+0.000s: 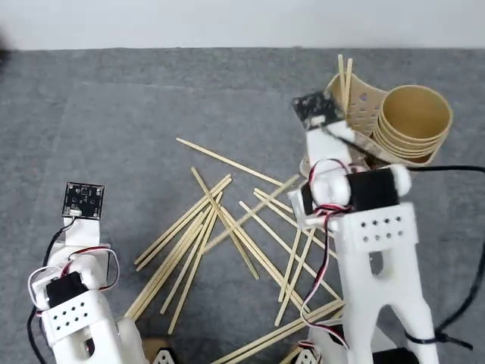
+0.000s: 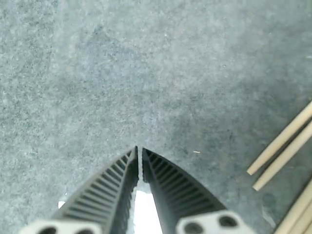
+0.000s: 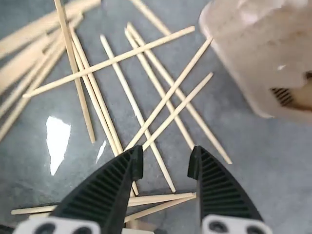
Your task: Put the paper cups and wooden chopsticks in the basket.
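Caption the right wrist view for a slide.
Open right gripper hovers above scattered wooden chopsticks on the grey surface, with the basket beside them.

Work surface: a grey, felt-like mat (image 1: pixel 136 98) covers the high view from the lower edge almost to the top. A plain white wall (image 1: pixel 227 21) runs across the top of the frame. A dark, unidentifiable shape sits at the upper left edge. Lighting is even. In the right wrist view a bright glare patch (image 3: pixel 57 139) lies at lower left.
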